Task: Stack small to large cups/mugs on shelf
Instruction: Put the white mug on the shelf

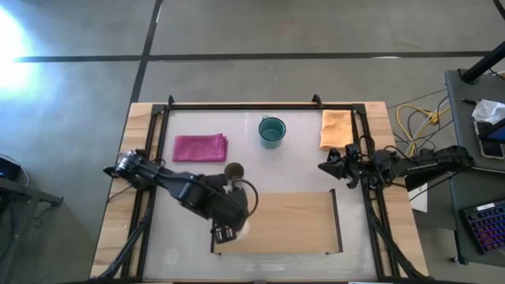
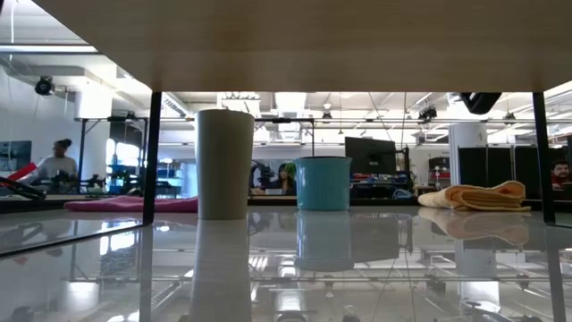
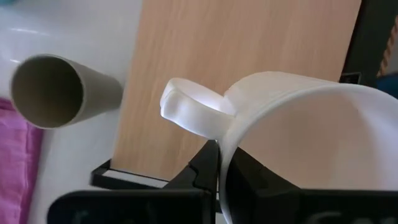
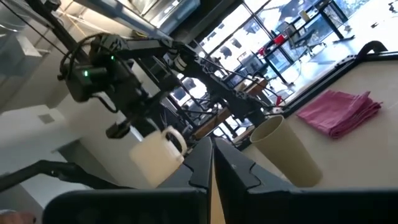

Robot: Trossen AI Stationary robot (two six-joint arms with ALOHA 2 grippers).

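**Left gripper holds white mug over shelf's left end**

High view: left gripper (image 1: 226, 230) sits lower centre-left of frame, at the left end of the shelf (image 1: 292, 221), clamped on the white mug (image 1: 243, 229). Left wrist view shows the mug (image 3: 292, 143) close up, its rim pinched between the dark fingers (image 3: 208, 168), handle pointing away over the wood board (image 3: 236, 56). Right wrist view shows the mug (image 4: 155, 155) hanging lifted under the left arm.

Olive cup (image 1: 234, 171) stands on the surface just above the shelf's left end, centre of frame, apart from the shelf. In the low view it is a tall pale cylinder (image 2: 224, 164), left of centre; upright there.

Teal mug (image 1: 272, 131) upper centre, upright, well apart from the shelf; low view centre (image 2: 323, 183).

Pink cloth (image 1: 200, 147) upper left of the surface, orange cloth (image 1: 336, 128) upper right.

Right gripper (image 1: 333, 167) waits at right edge of the surface, mid-frame, fingers together, holding nothing.
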